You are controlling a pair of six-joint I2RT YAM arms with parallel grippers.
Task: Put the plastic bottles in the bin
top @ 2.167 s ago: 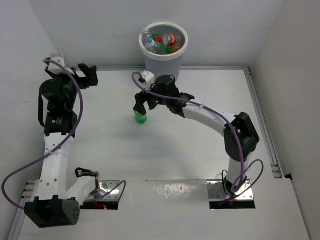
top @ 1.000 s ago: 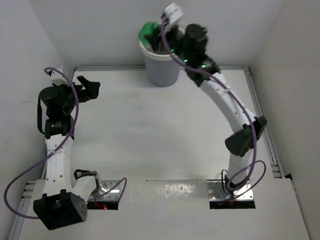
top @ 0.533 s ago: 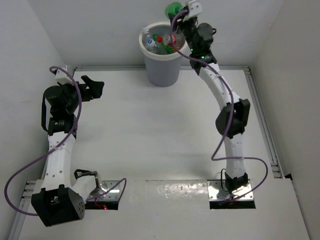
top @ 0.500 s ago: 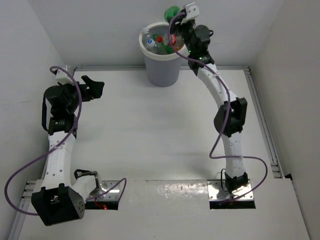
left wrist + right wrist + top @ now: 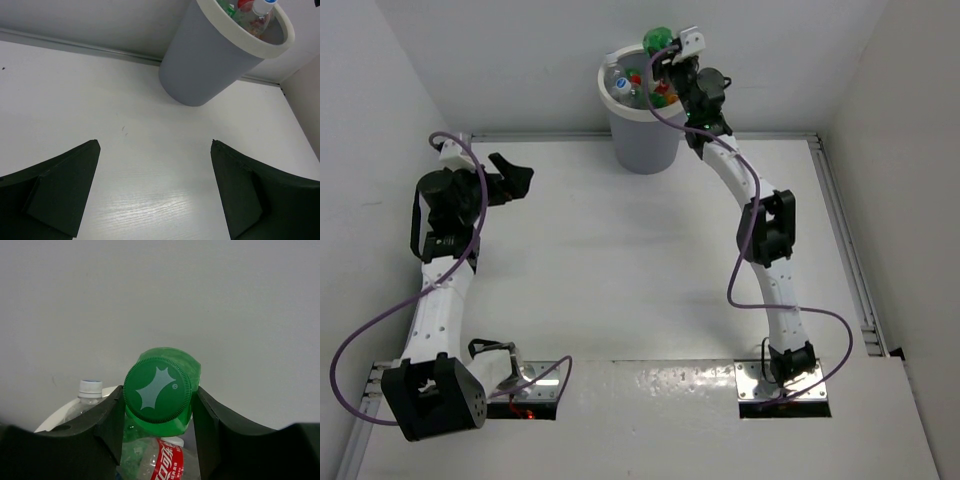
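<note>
The light-grey bin [image 5: 645, 130] [image 5: 215, 62] stands at the back of the table against the wall, holding several plastic bottles [image 5: 632, 84] [image 5: 250, 12]. My right gripper [image 5: 665, 55] [image 5: 159, 400] hangs above the bin's far right rim, shut on a green bottle [image 5: 658, 40] [image 5: 160, 390] whose cap faces the wrist camera. Below it in the right wrist view lie a clear red-labelled bottle [image 5: 167, 460] and a clear bottle with a blue-topped white cap. My left gripper [image 5: 520, 172] [image 5: 155, 190] hovers open over bare table at the left, nothing between its fingers.
White walls close in the table at the back and both sides. A metal rail [image 5: 850, 260] runs along the right edge. The arm bases [image 5: 650, 390] sit on a plate at the near edge.
The right arm lifted the green bottle from the table up to the bin and now holds it a little lower and further left over the rim. The left arm shifted slightly.
</note>
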